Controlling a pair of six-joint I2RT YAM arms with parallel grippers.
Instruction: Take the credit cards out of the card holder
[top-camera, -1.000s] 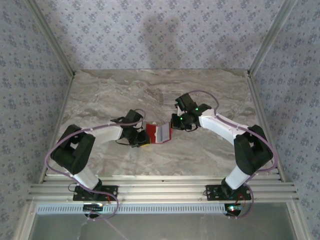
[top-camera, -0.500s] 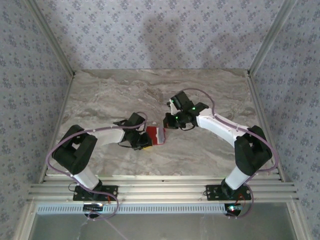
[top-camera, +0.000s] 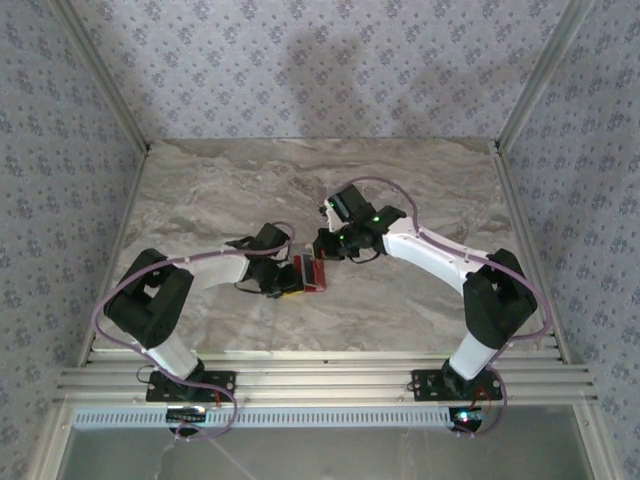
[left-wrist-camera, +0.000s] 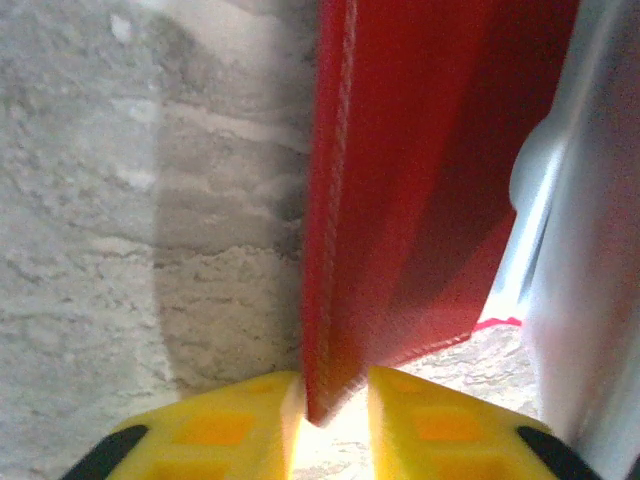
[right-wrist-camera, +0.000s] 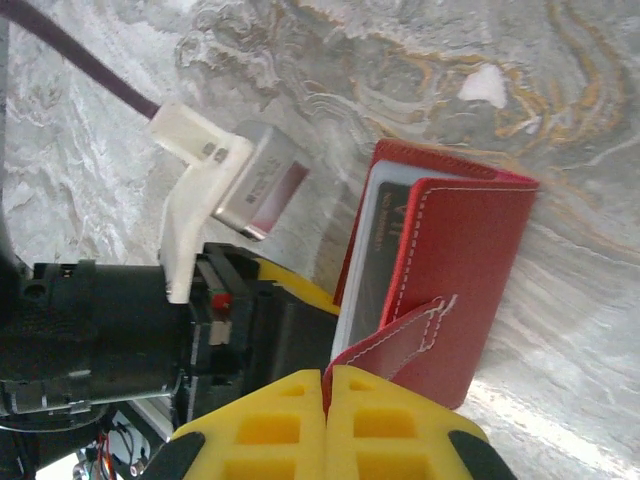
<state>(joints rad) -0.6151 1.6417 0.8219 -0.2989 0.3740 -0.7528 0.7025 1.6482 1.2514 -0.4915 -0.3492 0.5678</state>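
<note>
The red card holder (top-camera: 311, 272) stands half folded on the marble between my two grippers. My right gripper (right-wrist-camera: 325, 385) is shut on its small red tab (right-wrist-camera: 400, 335), which is pulled away from the outer flap (right-wrist-camera: 470, 260). The credit cards (right-wrist-camera: 374, 250) sit in the inner pocket, a dark grey face and pale edges showing. My left gripper (left-wrist-camera: 335, 410) is at the holder's other flap (left-wrist-camera: 400, 180). That flap's edge sits between the yellow pads (left-wrist-camera: 220, 430), with a gap on the right side, so the jaws are slightly open.
The left arm's black wrist (right-wrist-camera: 120, 330) and its pale camera mount (right-wrist-camera: 215, 190) lie close beside the holder. A blurred silver-grey shape (left-wrist-camera: 590, 250) stands to the right of the flap. Bare marble table (top-camera: 220, 190) spreads behind both arms, walled on three sides.
My right gripper has moved left with the tab, folding the holder narrower toward the left gripper. The left jaws have eased apart around the flap.
</note>
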